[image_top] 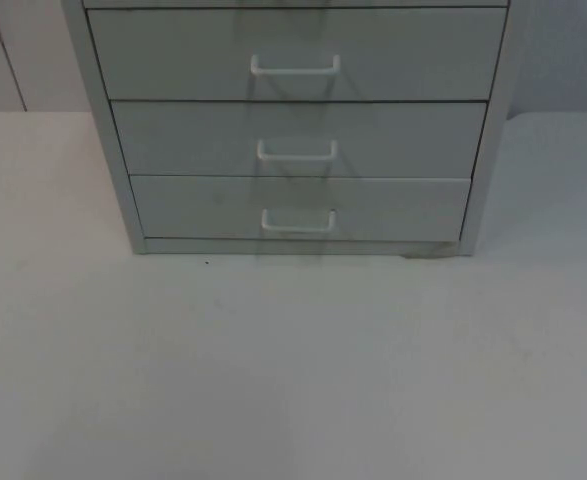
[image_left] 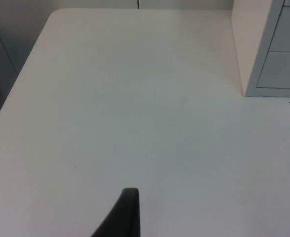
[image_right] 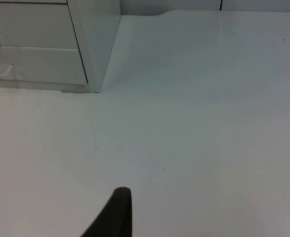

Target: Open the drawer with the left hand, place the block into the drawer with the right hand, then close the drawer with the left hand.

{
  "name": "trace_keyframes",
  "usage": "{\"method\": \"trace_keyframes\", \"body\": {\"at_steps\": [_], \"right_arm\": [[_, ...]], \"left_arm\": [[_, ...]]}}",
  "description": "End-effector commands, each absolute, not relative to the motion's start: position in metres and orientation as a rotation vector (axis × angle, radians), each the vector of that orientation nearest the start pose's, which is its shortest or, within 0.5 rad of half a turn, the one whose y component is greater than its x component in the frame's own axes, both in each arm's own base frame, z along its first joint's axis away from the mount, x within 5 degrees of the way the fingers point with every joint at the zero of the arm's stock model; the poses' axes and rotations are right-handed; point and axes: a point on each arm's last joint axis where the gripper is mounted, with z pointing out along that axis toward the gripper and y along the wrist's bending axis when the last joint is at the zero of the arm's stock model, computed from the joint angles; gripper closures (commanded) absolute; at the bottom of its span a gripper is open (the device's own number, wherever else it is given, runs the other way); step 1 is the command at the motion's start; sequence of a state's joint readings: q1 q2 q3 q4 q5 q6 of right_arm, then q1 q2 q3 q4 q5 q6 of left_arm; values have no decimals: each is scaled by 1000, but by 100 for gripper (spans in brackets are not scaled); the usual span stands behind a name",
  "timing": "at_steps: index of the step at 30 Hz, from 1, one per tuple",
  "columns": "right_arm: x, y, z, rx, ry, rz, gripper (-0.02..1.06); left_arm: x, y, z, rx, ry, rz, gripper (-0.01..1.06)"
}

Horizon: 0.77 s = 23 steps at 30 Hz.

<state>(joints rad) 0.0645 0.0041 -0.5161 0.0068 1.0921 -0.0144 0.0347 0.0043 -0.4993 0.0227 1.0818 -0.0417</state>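
A grey drawer cabinet (image_top: 123, 180) stands at the back middle of the white table. Its three visible drawers are all shut: the upper drawer (image_top: 173, 55), the middle drawer (image_top: 173, 140) and the bottom drawer (image_top: 193, 208). Each carries a white bar handle (image_top: 298, 222) at its centre. My left gripper (image_left: 127, 212) hovers over bare table well to the left of the cabinet (image_left: 253, 54) and waits. My right gripper (image_right: 116, 212) hovers over bare table to the right of the cabinet (image_right: 98, 44) and waits.
The table top (image_top: 293, 370) stretches wide and white in front of the cabinet. Its left edge and rounded far corner (image_left: 51, 19) appear in the left wrist view. A grey partition wall (image_top: 23, 50) closes the back.
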Motion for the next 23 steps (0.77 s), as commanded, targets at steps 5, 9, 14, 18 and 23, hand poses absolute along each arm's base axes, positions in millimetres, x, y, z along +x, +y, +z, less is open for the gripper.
{"method": "trace_keyframes", "body": {"at_steps": [5,9,14,18,23], "right_arm": [[-8,0,280,-76,2048,50,-1],[-7,0,280,-76,2045,50,-1],[-7,0,280,-76,2045,50,-1],[-7,0,280,-70,2046,46,-1],[-7,1,280,1,2047,3,-1]], "left_arm": [[-5,1,275,-78,2062,17,0],[-5,1,275,-78,2062,17,0],[-5,1,275,-78,2062,17,0],[-5,1,275,-78,2062,17,0],[-5,1,275,-78,2062,17,0]]}}
